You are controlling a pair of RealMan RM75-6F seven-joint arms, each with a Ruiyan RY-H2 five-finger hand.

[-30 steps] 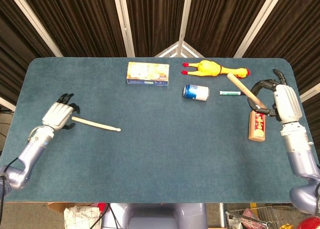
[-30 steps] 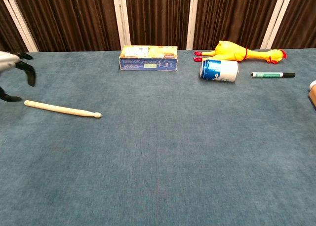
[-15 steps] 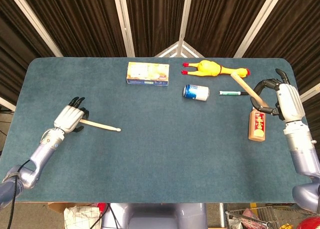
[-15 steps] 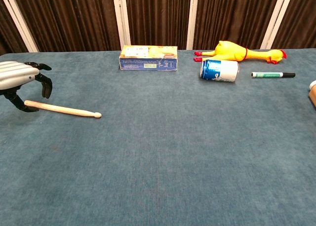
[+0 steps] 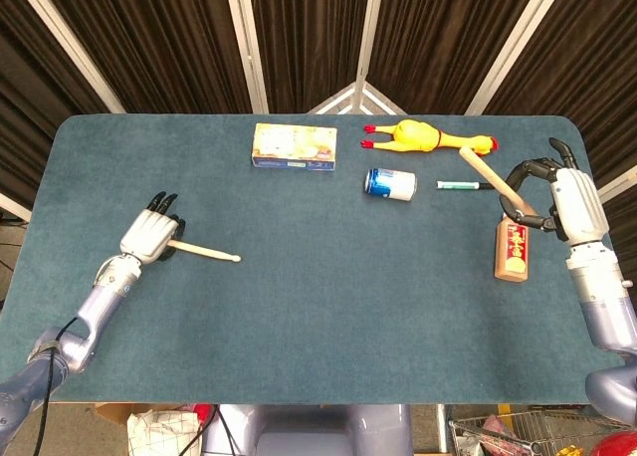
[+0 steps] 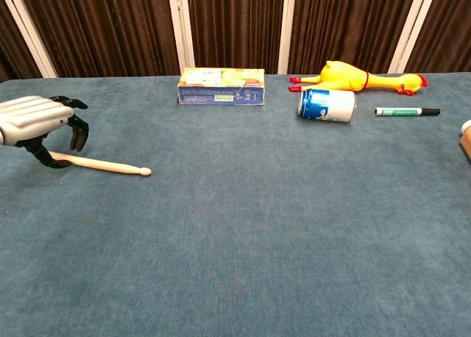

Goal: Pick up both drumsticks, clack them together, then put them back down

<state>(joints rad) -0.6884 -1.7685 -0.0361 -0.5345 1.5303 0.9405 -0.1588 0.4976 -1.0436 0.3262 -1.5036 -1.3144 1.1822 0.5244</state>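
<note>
On the blue felt table [image 5: 318,307], the left hand [image 5: 149,237] at nine o'clock arches with fingers apart over the butt of a pale wooden drumstick [image 6: 103,164] lying flat, while the right hand [image 5: 557,197] at three o'clock grips a second wooden drumstick [image 5: 488,173] tilted up.

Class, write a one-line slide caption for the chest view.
Left hand poised over the butt end of a drumstick lying on the blue table.

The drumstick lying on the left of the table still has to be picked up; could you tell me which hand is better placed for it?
The left hand: it hovers over the butt end of that drumstick, fingers apart. The right hand already holds the other drumstick at the right side.
</note>
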